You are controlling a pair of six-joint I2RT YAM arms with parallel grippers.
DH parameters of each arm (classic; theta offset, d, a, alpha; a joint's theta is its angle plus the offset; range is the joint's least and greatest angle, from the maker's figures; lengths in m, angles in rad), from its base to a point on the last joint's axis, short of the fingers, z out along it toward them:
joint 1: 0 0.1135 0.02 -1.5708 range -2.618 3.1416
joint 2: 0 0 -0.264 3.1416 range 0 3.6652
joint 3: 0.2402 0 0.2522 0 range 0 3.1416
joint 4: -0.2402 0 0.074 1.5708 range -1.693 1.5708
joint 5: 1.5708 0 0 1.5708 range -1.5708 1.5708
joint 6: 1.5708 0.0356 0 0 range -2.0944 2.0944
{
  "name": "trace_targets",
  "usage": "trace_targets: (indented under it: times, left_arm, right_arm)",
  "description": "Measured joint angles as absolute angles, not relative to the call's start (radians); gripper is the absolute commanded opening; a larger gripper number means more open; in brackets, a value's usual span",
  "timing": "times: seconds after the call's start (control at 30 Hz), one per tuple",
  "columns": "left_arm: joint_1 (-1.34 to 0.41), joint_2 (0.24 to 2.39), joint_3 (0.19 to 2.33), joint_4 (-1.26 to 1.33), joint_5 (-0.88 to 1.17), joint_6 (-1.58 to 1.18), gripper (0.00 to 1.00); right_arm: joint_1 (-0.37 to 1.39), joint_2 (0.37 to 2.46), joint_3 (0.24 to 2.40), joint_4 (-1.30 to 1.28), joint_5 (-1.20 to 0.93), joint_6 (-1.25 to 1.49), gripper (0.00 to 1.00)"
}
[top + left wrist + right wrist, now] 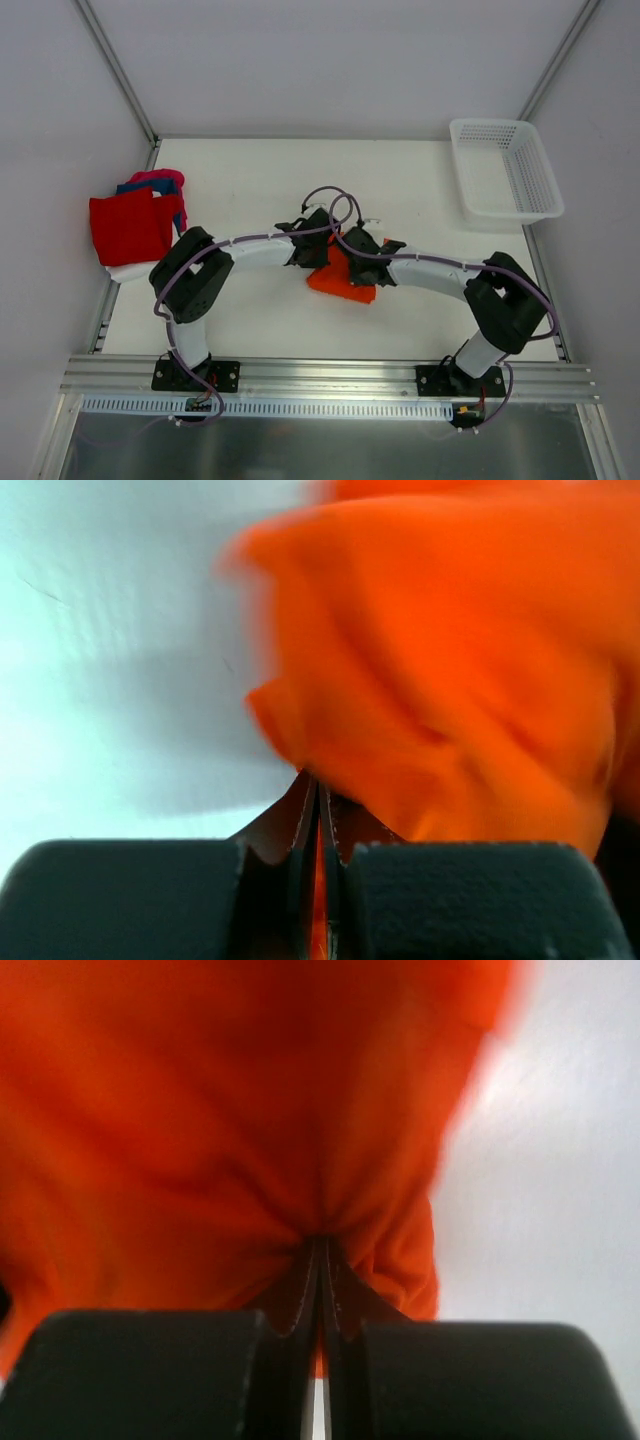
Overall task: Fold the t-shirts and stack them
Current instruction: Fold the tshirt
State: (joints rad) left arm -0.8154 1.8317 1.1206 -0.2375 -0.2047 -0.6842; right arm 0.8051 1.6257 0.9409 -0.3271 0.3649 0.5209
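Observation:
A bright orange t-shirt (343, 279) hangs bunched at the table's middle, pinched by both grippers. My left gripper (318, 243) is shut on its cloth, and orange fabric (450, 660) shows between the closed fingers (300, 810). My right gripper (352, 250) is shut on the same shirt, whose fabric (230, 1110) gathers into folds at its fingertips (322, 1245). At the left edge lies a pile of t-shirts: a red one (130, 227) on top, blue (140, 186) and magenta-pink (160, 178) behind it, white (130, 271) beneath.
A white plastic mesh basket (505, 170) stands at the back right of the white table (250, 180). Metal frame rails run along the table's sides and near edge.

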Motion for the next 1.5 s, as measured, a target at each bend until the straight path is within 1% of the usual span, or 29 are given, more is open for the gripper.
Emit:
trace_targets:
  times: [0.13,0.37,0.6,0.8,0.93,0.97,1.1,1.2,1.3,1.5]
  left_arm:
    - [-0.776,1.836,1.114,-0.196,-0.23,-0.675,0.0]
    - [-0.765,1.788,1.058,-0.17,-0.248,-0.669,0.0]
    - [-0.765,1.593,0.961,-0.173,-0.271,-0.668,0.0]
    - [-0.765,1.426,0.884,-0.171,-0.27,-0.672,0.0]
    - [-0.765,1.369,0.833,-0.174,-0.271,-0.683,0.0]
    - [-0.765,1.361,0.822,-0.175,-0.271,-0.686,0.0]
    - [-0.766,1.355,0.789,-0.176,-0.271,-0.693,0.0]
    - [-0.766,1.368,0.78,-0.178,-0.271,-0.696,0.0]
    - [-0.766,1.398,0.767,-0.148,-0.263,-0.696,0.0]
    - [-0.766,1.46,0.749,-0.099,-0.219,-0.696,0.0]
  right_arm:
    - [0.934,1.618,0.938,-0.377,0.355,0.55,0.01]
    - [0.968,1.573,0.934,-0.447,0.404,0.577,0.01]
    - [0.98,1.438,0.904,-0.508,0.49,0.577,0.01]
    - [0.98,1.392,0.886,-0.537,0.521,0.593,0.01]
    - [0.98,1.357,0.855,-0.542,0.521,0.607,0.0]
    - [0.981,1.346,0.846,-0.541,0.521,0.614,0.01]
    - [0.987,1.259,0.761,-0.494,0.517,0.632,0.19]
    - [0.988,1.17,0.66,-0.437,0.513,0.644,0.27]
    - [0.988,1.113,0.604,-0.423,0.514,0.651,0.34]
    - [0.988,1.064,0.572,-0.416,0.517,0.662,0.4]
